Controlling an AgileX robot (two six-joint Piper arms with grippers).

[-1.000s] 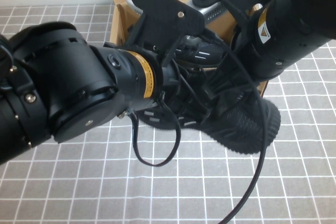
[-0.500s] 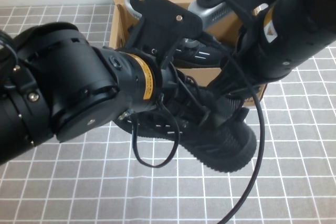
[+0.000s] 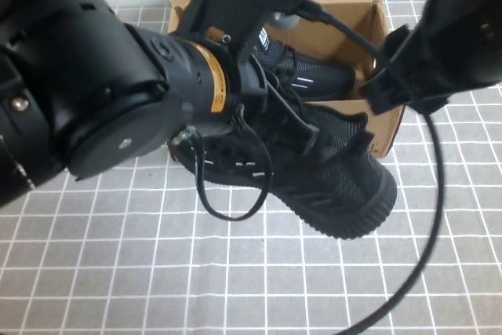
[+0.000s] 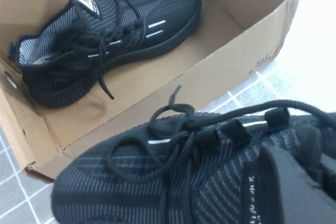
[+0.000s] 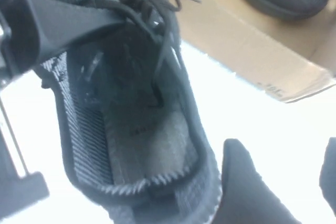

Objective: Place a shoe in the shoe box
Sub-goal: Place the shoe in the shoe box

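The shoe (image 3: 329, 178), a black knit sneaker, hangs tilted just in front of the shoe box (image 3: 392, 127), heel toward the near right. My left gripper (image 3: 302, 127) is shut on its tongue and lace area. One of the left gripper's fingers (image 4: 294, 187) presses on the knit. In the left wrist view the shoe (image 4: 157, 182) lies against the brown box wall (image 4: 226, 77). My right gripper (image 5: 286, 182) is open and holds nothing, just off the shoe's heel collar (image 5: 142, 129). In the high view the right gripper (image 3: 384, 92) is by the box's right end.
A second black sneaker (image 3: 314, 76) (image 4: 105, 40) sits upright inside the open box, along the far wall. A grey checked cloth (image 3: 235, 288) covers the table. A black cable (image 3: 435, 194) hangs from the left arm past the shoe's heel.
My right gripper opened, let go of the shoe and drew back to the right. The shoe, held by the left gripper alone, rose a little with its heel toward the near side.
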